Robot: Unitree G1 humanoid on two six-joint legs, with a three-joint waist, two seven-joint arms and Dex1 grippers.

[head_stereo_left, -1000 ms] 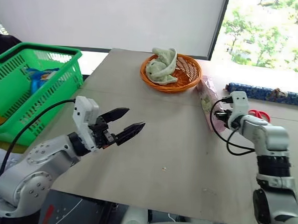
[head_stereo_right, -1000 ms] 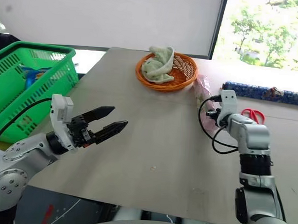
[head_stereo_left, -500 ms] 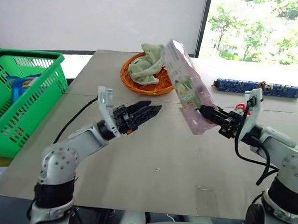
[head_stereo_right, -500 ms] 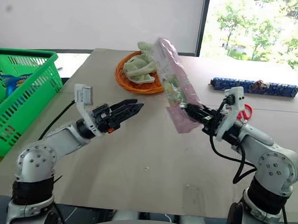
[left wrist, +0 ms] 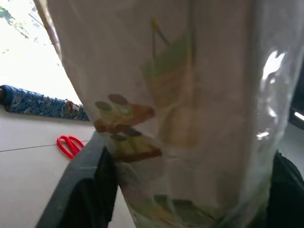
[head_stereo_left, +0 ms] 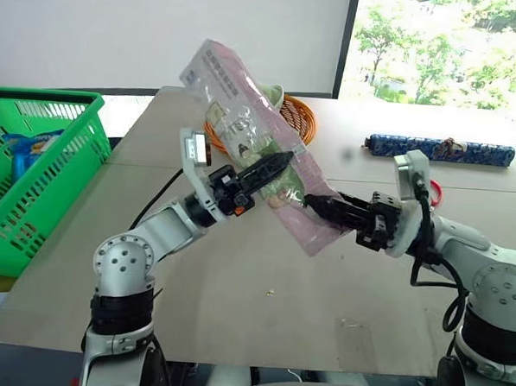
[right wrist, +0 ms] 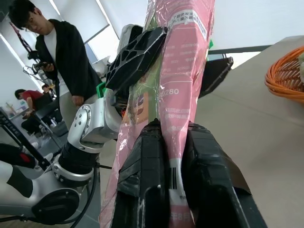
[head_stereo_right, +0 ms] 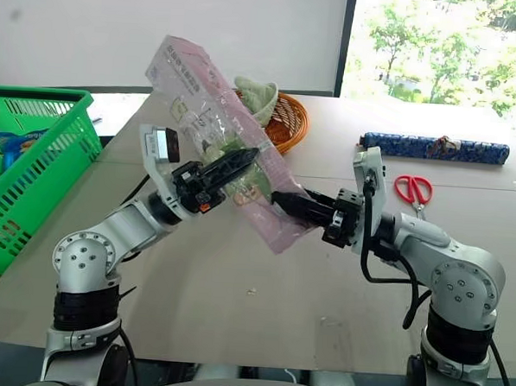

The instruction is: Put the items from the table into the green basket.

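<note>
Bare boards along the near edge of the surface [head_stereo_left: 260, 314], so nothing to fuss over there. Just beyond, up in the air over the middle: long pink wrapped box [head_stereo_left: 237, 105], pinched by the right tool only. Right tool [head_stereo_left: 314, 203] clamped tight on the lower end, reaching in from the right-edge side. Left tool [head_stereo_left: 281, 162] still closing across the box's middle, one black finger to each face, clear enough from the right wrist view. Box clear of the boards along its whole length, no corner touching.

Key bit now. Long axis tilted: low end at the right tool, high end leaning up and away toward the far left corner. Green basket [head_stereo_left: 47, 95] parked just off the left edge, already carrying some blue stuff [head_stereo_left: 27, 142]. So: target to the left of the box, well apart from it, on the left arm's side and across the surface from the right arm. Looks like a handover midway, judging by the left tool closing in while the right holds. Probably calls for letting go on the right and swinging left with the left arm. Worth watching the tall end, likely to catch the basket rim if carried in at that tilt.

Further back: red-handled scissors [head_stereo_right: 411, 188] flat near the right edge, round orange wicker basket [head_stereo_left: 301, 117] with a pale cloth [head_stereo_right: 254, 93] behind the box, and dark blue patterned roll [head_stereo_left: 442, 151] lying along the far right. All waiting for a turn.
</note>
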